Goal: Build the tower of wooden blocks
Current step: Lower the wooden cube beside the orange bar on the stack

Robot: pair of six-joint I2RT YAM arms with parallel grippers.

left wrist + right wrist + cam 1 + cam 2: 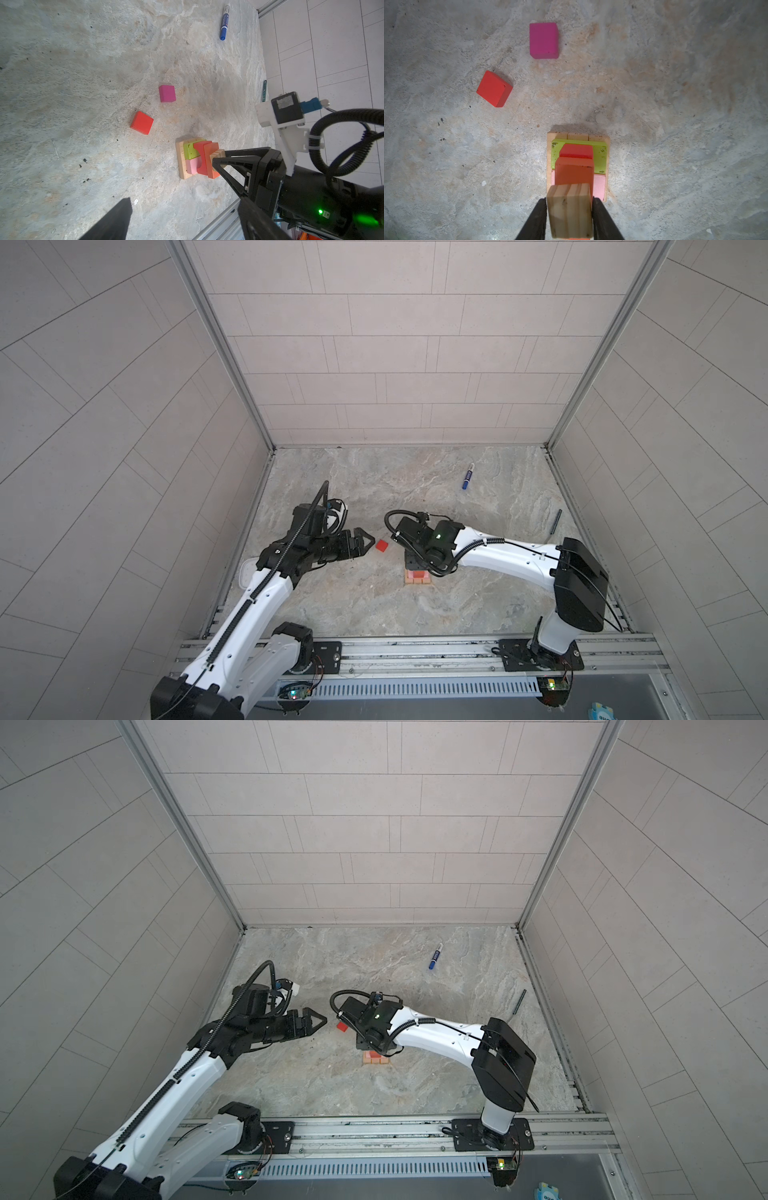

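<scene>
The wood block tower (600, 158) stands mid-table: tan planks at the base, lime-green and pink bricks on them, then a red arch and an orange brick (574, 170). My right gripper (569, 199) points down over it, fingers pressed to both sides of a tan block (569, 209) resting on the orange brick. In both top views the right arm hides most of the tower (417, 577) (376, 1058). A red cube (382, 545) (494, 89) lies loose just ahead of my left gripper (368, 540), which is open and empty. A magenta cube (167, 93) (543, 40) lies beyond it.
A blue marker pen (468, 476) lies toward the back right. A dark slim tool (555, 521) lies by the right wall. Tiled walls enclose three sides of the table and a metal rail (415, 649) runs along the front.
</scene>
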